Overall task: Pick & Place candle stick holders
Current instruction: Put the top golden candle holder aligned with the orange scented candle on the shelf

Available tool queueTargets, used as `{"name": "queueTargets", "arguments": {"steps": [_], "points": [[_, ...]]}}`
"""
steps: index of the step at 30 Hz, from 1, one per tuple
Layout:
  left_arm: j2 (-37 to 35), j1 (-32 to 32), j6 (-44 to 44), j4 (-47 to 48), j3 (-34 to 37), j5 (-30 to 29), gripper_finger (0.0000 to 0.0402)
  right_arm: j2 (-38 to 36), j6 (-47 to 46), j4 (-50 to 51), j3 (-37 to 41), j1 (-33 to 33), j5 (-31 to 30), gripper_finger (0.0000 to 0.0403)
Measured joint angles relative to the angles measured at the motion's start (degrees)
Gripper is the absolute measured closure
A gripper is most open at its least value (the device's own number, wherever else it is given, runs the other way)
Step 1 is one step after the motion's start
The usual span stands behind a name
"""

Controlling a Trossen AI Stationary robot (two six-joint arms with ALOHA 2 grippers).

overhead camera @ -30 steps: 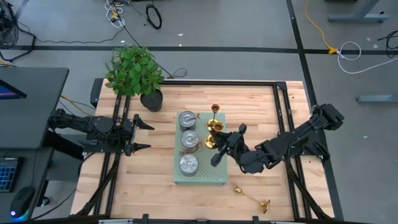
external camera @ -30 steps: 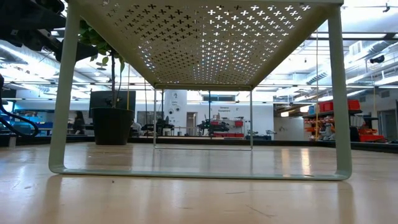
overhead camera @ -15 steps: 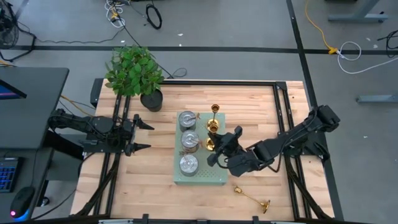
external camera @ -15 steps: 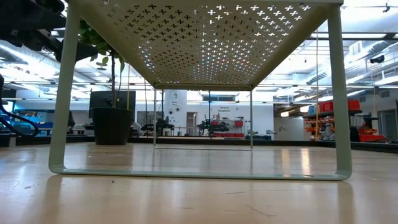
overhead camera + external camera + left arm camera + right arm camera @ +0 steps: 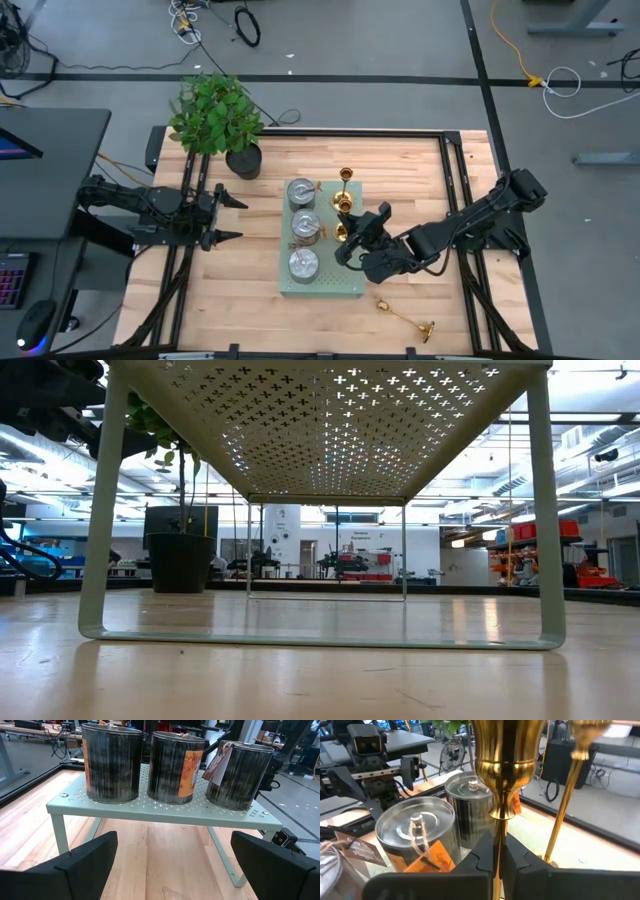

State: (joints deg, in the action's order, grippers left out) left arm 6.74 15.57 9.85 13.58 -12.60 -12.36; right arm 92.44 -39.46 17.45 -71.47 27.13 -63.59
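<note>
A pale green perforated shelf (image 5: 335,285) stands mid-table. One brass candle stick holder (image 5: 345,190) stands upright on its far right part, seen also in the right wrist view (image 5: 565,805). My right gripper (image 5: 347,236) is shut on a second holder (image 5: 506,765) just nearer than the first, above the shelf's right side. A third holder (image 5: 405,318) lies on its side on the wooden table near the front right. My left gripper (image 5: 225,215) waits open left of the shelf, its fingers spread wide and nothing between them (image 5: 175,870). My right gripper pinches the holder's thin stem (image 5: 496,837), below the knob under its cup, between the two fingers. The fingers come from the table's right, slanting a little downward, and lie across the stem. The holder stands upright. The fingers hide part of its base, so whether it rests on the shelf cannot be told.
Three grey tin cans (image 5: 305,226) with tags stand in a row along the shelf's left side (image 5: 172,767). A potted plant (image 5: 215,115) stands at the table's far left. From the low view, the space under the shelf (image 5: 330,420) is visible.
My right gripper has sunk and drifted a little toward the table's left, tipping closer to level. It has stayed shut on the holder, which has stayed upright beside the standing one.
</note>
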Motion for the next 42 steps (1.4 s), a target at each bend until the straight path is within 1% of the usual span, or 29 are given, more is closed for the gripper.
{"name": "queueTargets", "arguments": {"steps": [5, 8, 11, 15, 21, 26, 30, 38, 42], "points": [[0.00, -0.02, 0.02, 0.00, 0.00, -0.02, 0.0003, 0.03, -3.39, -3.86, 4.25, -0.26, 0.17, 0.0397], [-0.02, -0.02, 0.00, 0.00, 0.00, -0.01, 0.0003, 0.00, -2.66, -7.17, 5.94, -0.28, 0.00, 0.0396], [-0.01, -0.01, 0.01, -0.01, 0.00, -0.01, 0.0003, -0.01, -0.91, -8.88, 5.97, -0.34, 0.15, 0.0396], [-0.02, -0.02, 0.00, 0.00, 0.00, 0.00, 0.0003, -0.02, -0.36, -8.69, 5.97, -0.54, -0.20, 0.0395], [0.00, -0.02, 0.02, -0.01, 0.00, -0.01, 0.0003, -0.02, -0.75, -8.63, 5.97, -1.23, 1.68, 0.0393], [-0.02, -0.02, 0.00, 0.00, 0.00, 0.00, 0.0003, -0.02, -0.24, -8.43, 5.97, -1.24, 2.06, 0.0377], [-0.01, -0.01, 0.00, 0.00, 0.00, 0.00, 0.0003, -0.06, -0.13, -8.44, 5.97, -1.24, 5.29, 0.0364], [-0.02, -0.02, 0.00, -0.02, 0.00, 0.00, 0.0003, -0.06, -0.81, -7.23, 5.97, -1.24, 6.03, 0.0348], [-0.02, -0.02, 0.00, 0.00, 0.00, 0.00, 0.0003, -0.06, -0.58, -7.15, 5.97, -1.23, 6.06, 0.0333]]}}
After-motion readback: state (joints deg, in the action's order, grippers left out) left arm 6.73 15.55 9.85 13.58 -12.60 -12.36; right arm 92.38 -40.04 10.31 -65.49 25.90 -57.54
